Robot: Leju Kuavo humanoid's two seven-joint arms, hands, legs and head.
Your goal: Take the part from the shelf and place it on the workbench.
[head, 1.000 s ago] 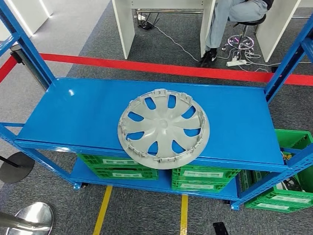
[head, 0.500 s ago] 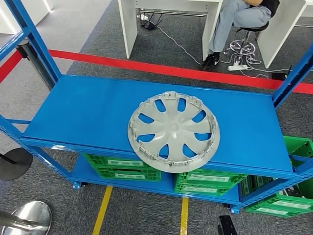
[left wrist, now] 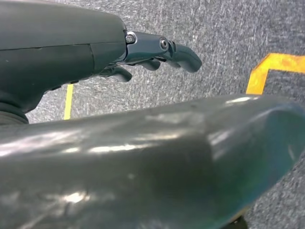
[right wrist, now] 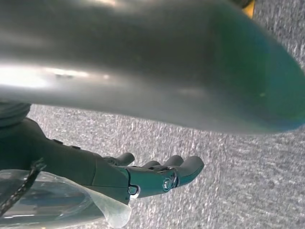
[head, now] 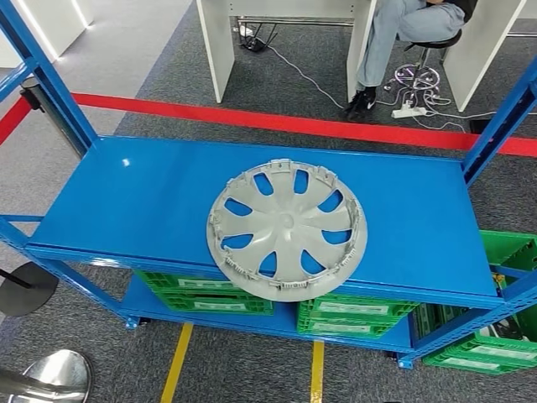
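Observation:
A grey wheel cover (head: pixel 286 228) with curved spokes lies flat on the top board of the blue shelf (head: pixel 145 201), its near rim hanging a little over the front edge. My left hand (left wrist: pixel 151 50) hangs over grey carpet in the left wrist view, fingers stretched out and holding nothing. My right hand (right wrist: pixel 154 174) likewise hangs above the carpet in the right wrist view, fingers extended and empty.
Green crates (head: pixel 209 294) sit on the lower board, more green crates (head: pixel 500 336) at the right. Blue uprights (head: pixel 500 117) frame the shelf ends. Red tape (head: pixel 285 122) crosses the floor behind, where a seated person's legs (head: pixel 386 42) are beside white desks. A round metal base (head: pixel 47 374) lies at lower left.
The whole picture has swayed right and then back left, so the camera moved. The wheel cover stays in its place on the shelf.

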